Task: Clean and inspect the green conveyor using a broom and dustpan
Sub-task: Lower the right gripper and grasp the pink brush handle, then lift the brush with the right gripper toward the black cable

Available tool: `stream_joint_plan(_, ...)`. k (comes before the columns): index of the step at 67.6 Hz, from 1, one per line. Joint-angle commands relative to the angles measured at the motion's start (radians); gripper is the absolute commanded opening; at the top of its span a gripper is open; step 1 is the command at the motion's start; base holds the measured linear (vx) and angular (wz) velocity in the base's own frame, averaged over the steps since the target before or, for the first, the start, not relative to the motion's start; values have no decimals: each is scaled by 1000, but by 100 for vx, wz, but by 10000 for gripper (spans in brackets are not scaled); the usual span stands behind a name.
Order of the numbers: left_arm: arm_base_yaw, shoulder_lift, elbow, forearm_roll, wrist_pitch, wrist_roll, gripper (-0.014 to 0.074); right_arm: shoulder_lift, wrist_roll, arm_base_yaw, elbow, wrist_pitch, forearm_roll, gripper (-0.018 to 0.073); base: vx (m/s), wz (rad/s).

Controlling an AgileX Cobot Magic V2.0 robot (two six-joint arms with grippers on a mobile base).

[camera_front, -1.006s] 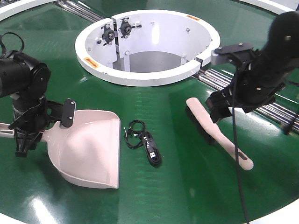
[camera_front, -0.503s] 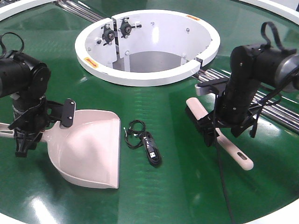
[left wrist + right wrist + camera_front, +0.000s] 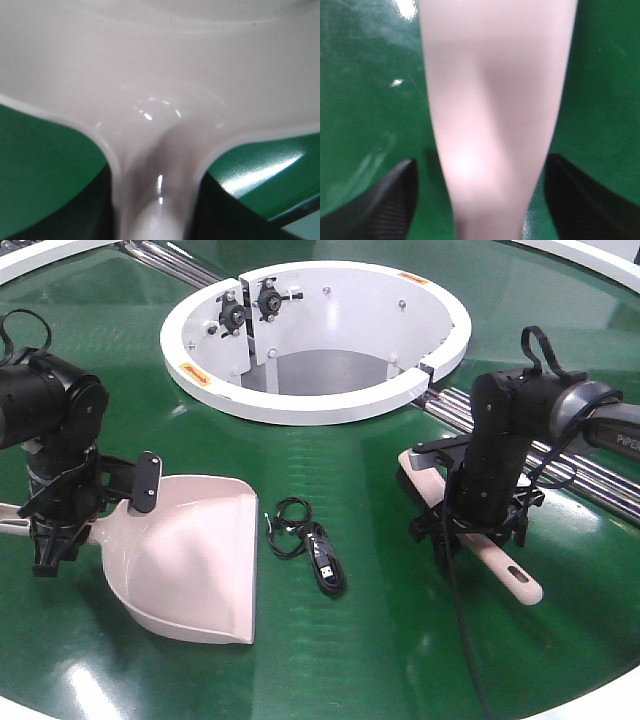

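Observation:
The pale dustpan (image 3: 190,560) lies on the green conveyor (image 3: 400,650) at the left, mouth facing right. My left gripper (image 3: 60,530) is shut on its handle, which fills the gap between the dark jaws in the left wrist view (image 3: 152,215) below the dustpan's bowl (image 3: 160,75). The broom (image 3: 505,570) lies on the belt at the right, its brush head (image 3: 415,470) towards the ring. My right gripper (image 3: 470,535) is low over its handle. In the right wrist view the gripper (image 3: 480,205) is open, with its fingers (image 3: 385,205) either side of the broom handle (image 3: 495,100) and green showing in both gaps.
A black coiled cable (image 3: 315,550) lies on the belt between dustpan and broom. The white ring opening (image 3: 310,400) stands behind. Silver rails (image 3: 590,480) run behind the right arm. The conveyor's white edge shows at bottom right.
My right arm has come straight down, and its gripper now straddles the broom handle. The left arm, dustpan, broom and cable have not moved.

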Motion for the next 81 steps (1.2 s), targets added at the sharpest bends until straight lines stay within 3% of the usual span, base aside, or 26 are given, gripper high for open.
stream_joint_plan(1, -7, -49, -25, 4, 26, -18, -6, -49, 18, 0, -26, -6, -32, 337, 0, 0)
stream_joint_plan(15, -7, -49, -25, 4, 26, -18, -6, -57, 58, 1, -26, -5, -56, -17, 0, 0)
stream_joint_plan(37, -7, -49, -25, 4, 26, -18, -6, -168, 141, 23, -26, 55, -24, -7, 0, 0)
stream_joint_plan(49, -7, -49, -25, 4, 26, -18, -6, -192, 241, 135, -26, 132, -56, -4, 0, 0)
stream_joint_plan(61, -7, -49, -25, 4, 26, -18, -6, -182, 383, 259, -25, 122, -60, -4, 0, 0)
stream_joint_plan(81, -7, -49, -25, 4, 26, -18, -6, -107, 527, 332, -23, 132, -51, -4, 0, 0)
